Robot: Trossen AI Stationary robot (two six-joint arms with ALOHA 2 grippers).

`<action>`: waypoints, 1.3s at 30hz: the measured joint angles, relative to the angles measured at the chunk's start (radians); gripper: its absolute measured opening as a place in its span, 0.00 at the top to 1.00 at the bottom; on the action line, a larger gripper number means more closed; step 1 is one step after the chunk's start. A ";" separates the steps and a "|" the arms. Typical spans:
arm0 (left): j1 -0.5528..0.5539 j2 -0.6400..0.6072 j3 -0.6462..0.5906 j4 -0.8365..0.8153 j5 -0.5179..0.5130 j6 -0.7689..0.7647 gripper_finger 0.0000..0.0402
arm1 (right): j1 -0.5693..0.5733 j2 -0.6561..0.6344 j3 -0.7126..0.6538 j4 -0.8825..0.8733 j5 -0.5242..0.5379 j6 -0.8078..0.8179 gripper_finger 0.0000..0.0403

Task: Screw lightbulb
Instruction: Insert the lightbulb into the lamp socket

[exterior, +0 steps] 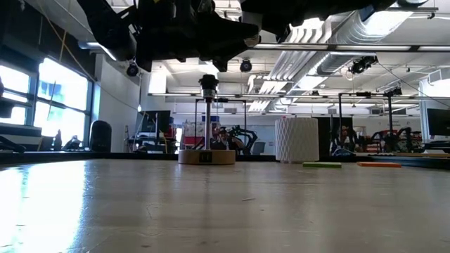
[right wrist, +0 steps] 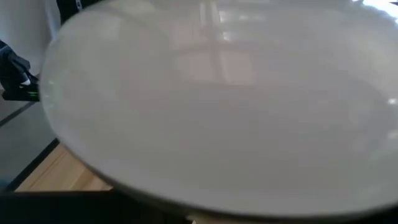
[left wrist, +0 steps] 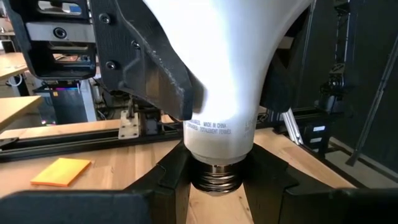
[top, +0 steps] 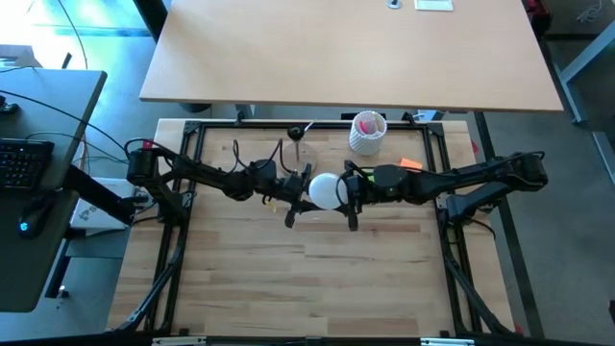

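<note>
Left wrist view: smooth white lightbulb (left wrist: 217, 81), ribbed metal base.

The lightbulb (top: 325, 189) is white, with a round frosted globe tapering to a narrow neck printed with small grey text and ending in a metal screw base. It is held upright, base down, above the bench (top: 317, 269), mid-width.

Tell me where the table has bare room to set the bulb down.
Free: the near wooden tabletop, in front of both arms. Crowded: the far edge, with the black socket on its round wooden base, white ribbed cup and orange card.
</note>
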 joint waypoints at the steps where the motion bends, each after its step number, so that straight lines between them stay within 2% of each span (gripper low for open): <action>1: -0.001 0.000 0.000 -0.001 -0.001 -0.001 0.74 | 0.000 0.000 0.000 -0.001 0.000 0.000 0.61; 13: -0.003 0.001 0.000 -0.021 -0.001 -0.001 0.74 | 0.007 0.000 0.000 -0.001 0.002 -0.001 0.61; 16: -0.006 0.001 0.000 -0.029 -0.006 -0.004 0.66 | 0.008 0.001 0.000 0.009 0.003 -0.015 0.61; 21: 0.003 0.007 -0.004 -0.159 -0.005 -0.003 0.48 | 0.013 -0.011 0.006 0.088 -0.003 -0.031 0.62; 25: 0.009 0.006 -0.033 -0.273 -0.023 -0.012 0.42 | 0.004 -0.036 0.014 0.100 -0.012 -0.051 0.62; 28: -0.002 0.003 -0.098 -0.228 -0.112 -0.009 0.42 | -0.036 -0.046 0.026 0.104 -0.045 -0.073 0.62; 32: 0.019 -0.006 -0.227 -0.010 -0.247 -0.007 0.43 | -0.153 -0.034 0.050 0.105 -0.169 -0.053 0.62; 37: 0.078 -0.001 -0.380 0.281 -0.596 0.058 0.43 | -0.313 0.004 0.107 0.104 -0.386 0.008 0.62; 39: 0.111 0.000 -0.397 0.339 -0.685 0.098 0.43 | -0.351 0.022 0.133 0.096 -0.446 0.014 0.62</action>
